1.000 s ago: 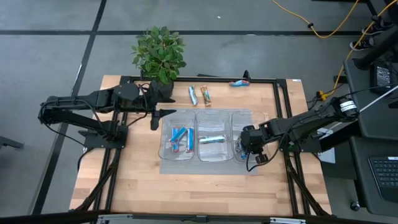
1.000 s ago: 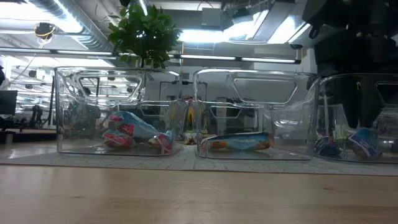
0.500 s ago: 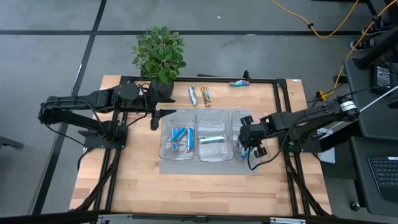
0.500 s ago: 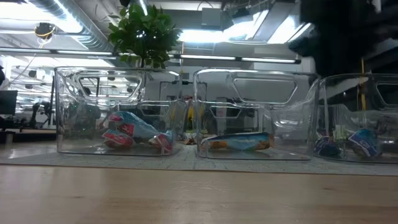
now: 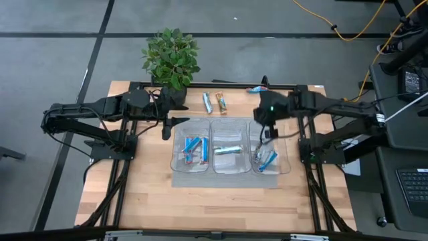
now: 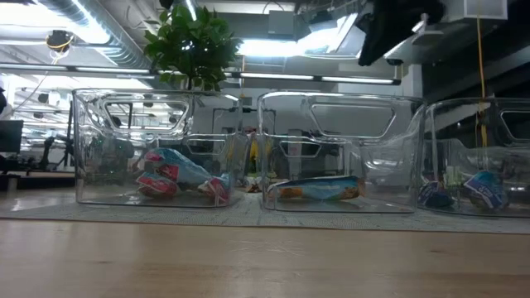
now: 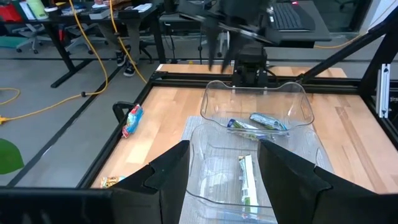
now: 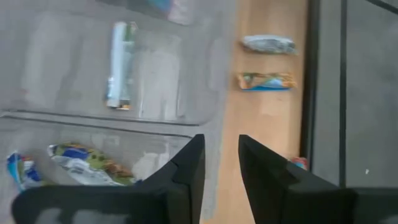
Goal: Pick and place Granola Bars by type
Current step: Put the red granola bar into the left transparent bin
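Observation:
Three clear bins stand side by side on a grey mat (image 5: 224, 175). The left bin (image 5: 190, 151) holds blue-and-red granola bars (image 6: 178, 174). In the middle bin (image 5: 228, 151) lies one silver-blue bar (image 8: 121, 65). Blue bars (image 5: 266, 161) lie in the right bin (image 5: 269, 155). Two loose bars (image 5: 207, 102), (image 5: 221, 102) and a blue-red one (image 5: 257, 88) lie flat on the wood near the far edge. My right gripper (image 5: 266, 128) (image 8: 221, 180) hovers open above the right bin's far end. My left gripper (image 5: 172, 127) (image 7: 227, 180) waits open by the left bin's far left corner.
A potted plant (image 5: 172, 57) stands at the table's far edge, behind the left arm. A black frame rail (image 5: 221, 86) runs along the far side, just past the loose bars. Bare wood (image 5: 221, 207) stretches between the mat and the near edge.
My right gripper has risen out of the right bin and swung toward the table's far edge, uncovering the blue bars lying in that bin. In the low view its dark bulk has lifted from behind the right bin to the picture's top.

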